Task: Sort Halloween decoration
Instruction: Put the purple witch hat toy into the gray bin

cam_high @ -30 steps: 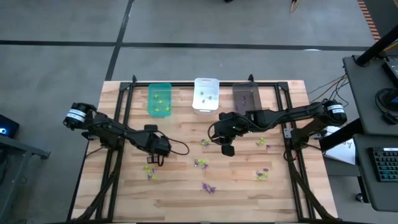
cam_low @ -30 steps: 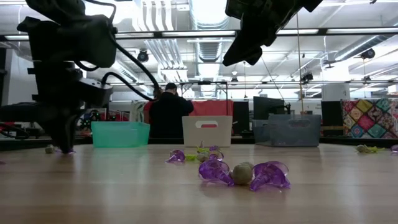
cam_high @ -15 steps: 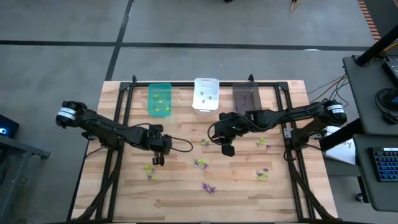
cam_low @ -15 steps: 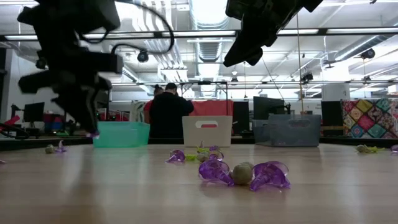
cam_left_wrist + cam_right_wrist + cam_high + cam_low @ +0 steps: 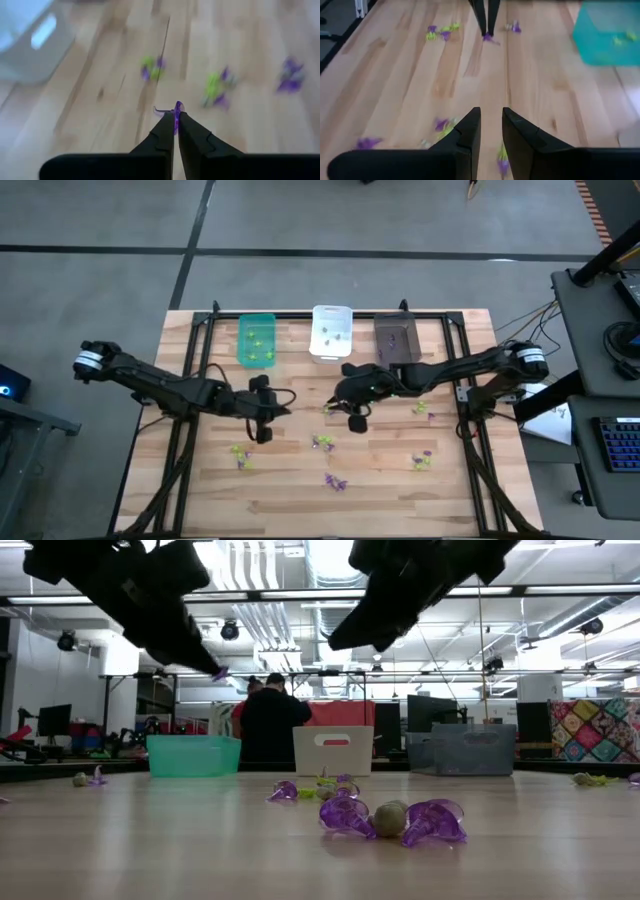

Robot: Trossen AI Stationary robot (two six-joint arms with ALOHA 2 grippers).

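While no writing is legible, left tool [image 5: 175, 119] pinches purple trinket [image 5: 177, 107], airborne.

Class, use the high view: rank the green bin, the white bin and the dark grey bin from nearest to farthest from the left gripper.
Measured from the left gripper, shut on a purple trinket left of the table's middle:
1. Green bin, at the far edge, almost straight beyond the gripper.
2. White bin, the middle one of the row, off toward the right arm's side.
3. Dark grey bin, at the row's right end.
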